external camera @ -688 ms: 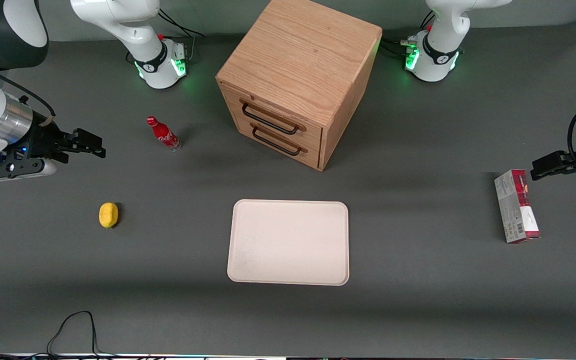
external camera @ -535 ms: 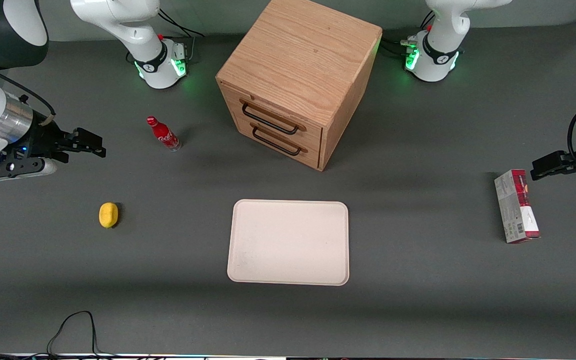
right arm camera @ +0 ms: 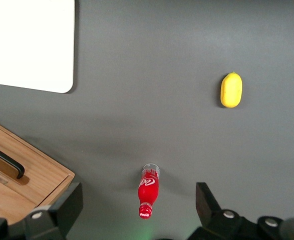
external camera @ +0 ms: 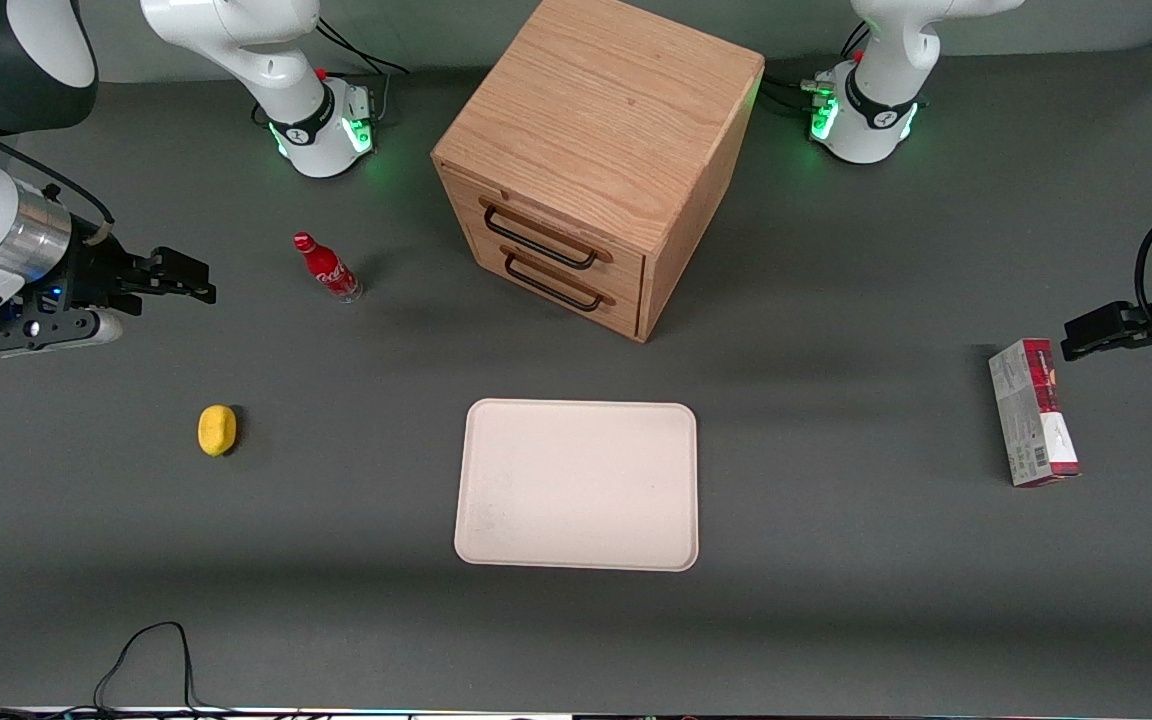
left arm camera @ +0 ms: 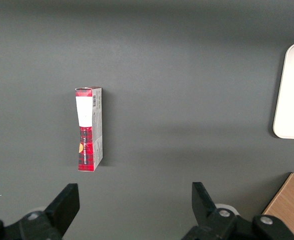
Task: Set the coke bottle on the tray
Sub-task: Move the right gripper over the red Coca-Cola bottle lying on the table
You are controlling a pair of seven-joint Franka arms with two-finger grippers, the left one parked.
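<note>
A small red coke bottle (external camera: 327, 268) stands upright on the dark grey table (external camera: 336, 620), near the working arm's base and beside a wooden drawer cabinet (external camera: 596, 165); nothing touches it. The gripper (external camera: 198, 284) hovers above the table toward the working arm's end, well apart from the bottle, with its fingers spread wide and nothing between them; the wrist view shows the two dark fingers (right arm camera: 66, 205) flanking the bottle (right arm camera: 148, 191) from above.

The tray (external camera: 577, 484) lies nearer the front camera than the cabinet, well apart from the bottle, and bare.

Likely risks: the bottle is narrow and tall for its base, so a finger brushing its cap or shoulder on approach could tip it and send it rolling; its surface looks smooth and glossy, so a grip high on the tapering neck may slip; a release from too high could let it topple on the tray.

Textures: the bottle is shiny red with white script and a clear base; the tray is matte cream, flat, with rounded corners and a low rim; the cabinet is pale grained wood with two dark wire handles; a yellow lemon-shaped object (external camera: 217, 430) lies on the table nearer the camera than the bottle.
</note>
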